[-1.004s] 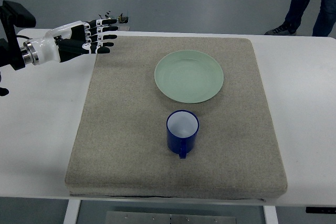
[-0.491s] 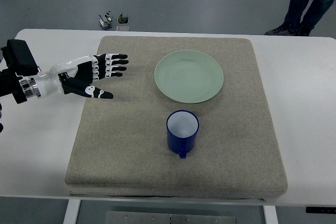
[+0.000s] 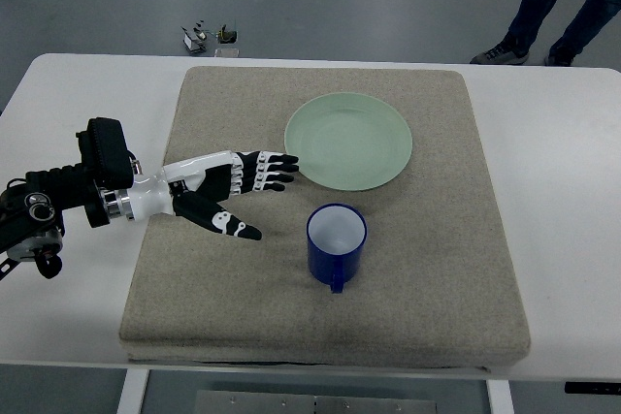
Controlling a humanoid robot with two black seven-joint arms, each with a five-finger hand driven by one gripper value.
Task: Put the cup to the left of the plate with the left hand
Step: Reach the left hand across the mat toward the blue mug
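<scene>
A dark blue cup (image 3: 337,242) with a white inside stands upright on the grey mat (image 3: 427,298), just below a pale green plate (image 3: 349,141), its handle pointing toward the near edge. My left hand (image 3: 247,196) comes in from the left over the mat, fingers spread and thumb out, holding nothing. It is left of the cup with a gap between them, and its fingertips reach close to the plate's left rim. The right arm does not show.
The mat lies on a white table (image 3: 78,104). A person's legs and shoes (image 3: 543,16) stand on the floor at the far right. Small items (image 3: 209,36) lie on the floor beyond the table's far edge.
My left hand has moved from the far left of the table down and to the right over the mat, toward the cup, staying open. The person's feet have shifted.
</scene>
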